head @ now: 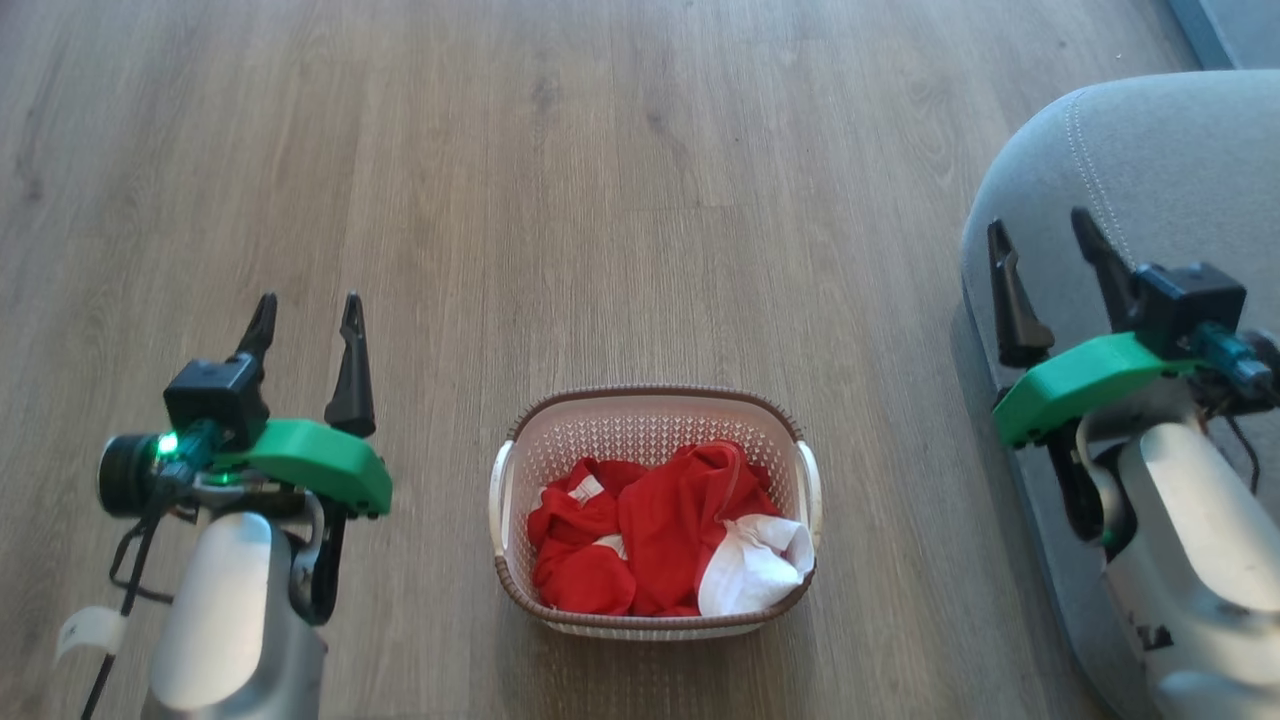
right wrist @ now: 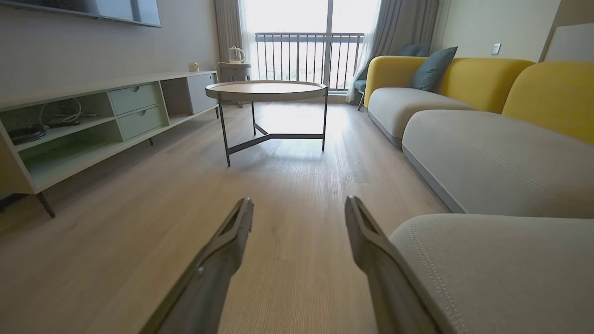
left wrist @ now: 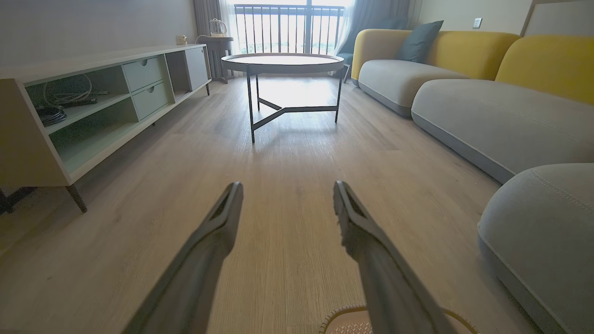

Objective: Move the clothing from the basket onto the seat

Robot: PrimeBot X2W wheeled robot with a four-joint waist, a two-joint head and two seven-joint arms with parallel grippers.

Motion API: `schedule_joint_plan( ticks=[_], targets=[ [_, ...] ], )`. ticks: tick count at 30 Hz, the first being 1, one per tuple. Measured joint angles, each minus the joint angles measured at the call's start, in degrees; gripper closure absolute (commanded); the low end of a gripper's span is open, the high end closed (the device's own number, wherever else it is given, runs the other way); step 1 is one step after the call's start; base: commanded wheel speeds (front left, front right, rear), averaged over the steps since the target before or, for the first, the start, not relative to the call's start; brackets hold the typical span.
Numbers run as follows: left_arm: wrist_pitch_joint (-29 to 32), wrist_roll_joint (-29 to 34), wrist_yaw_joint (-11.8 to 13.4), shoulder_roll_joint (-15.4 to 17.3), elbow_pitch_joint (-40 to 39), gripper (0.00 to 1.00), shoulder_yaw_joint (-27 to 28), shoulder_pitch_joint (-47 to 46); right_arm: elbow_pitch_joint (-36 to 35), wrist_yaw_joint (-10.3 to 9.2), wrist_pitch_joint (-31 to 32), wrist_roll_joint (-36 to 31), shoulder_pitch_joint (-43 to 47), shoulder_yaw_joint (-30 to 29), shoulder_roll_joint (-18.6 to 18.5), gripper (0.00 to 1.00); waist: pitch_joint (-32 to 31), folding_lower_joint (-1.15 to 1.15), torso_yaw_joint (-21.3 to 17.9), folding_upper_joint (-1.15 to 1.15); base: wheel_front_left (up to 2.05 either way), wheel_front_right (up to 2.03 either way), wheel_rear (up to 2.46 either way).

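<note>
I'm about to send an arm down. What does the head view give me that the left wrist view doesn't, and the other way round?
Head view adds: the red and white clothing heaped inside the basket, and the right gripper, open, by the edge of the seat.
Left wrist view adds: the room ahead, with a round table, a low shelf unit and a yellow-backed sofa.
Both share: the wooden floor, the grey seat, the basket's brown rim, and the left gripper, open and holding nothing.
</note>
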Motion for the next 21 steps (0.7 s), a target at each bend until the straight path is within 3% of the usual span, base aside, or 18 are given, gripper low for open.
schedule_joint_plan(
  ticks=[7, 21],
  targets=[
    [-1.2, 2.9, 0.0, -0.1, 2.1, 0.0, 0.2, -1.8, 0.5, 0.0, -0.7, -3.4, -0.9, 0.3, -0.5, 0.0, 0.2, 0.0, 0.0, 0.0, 0.0, 0.0, 0.0],
    [-1.2, 2.2, 0.0, -0.5, 5.0, 0.0, 2.1, -2.5, 1.8, 0.0, -0.7, -2.7, -0.9, -1.7, -0.3, 0.0, 0.3, 0.0, -0.1, 0.0, 0.0, 0.0, 0.0]
  ],
)
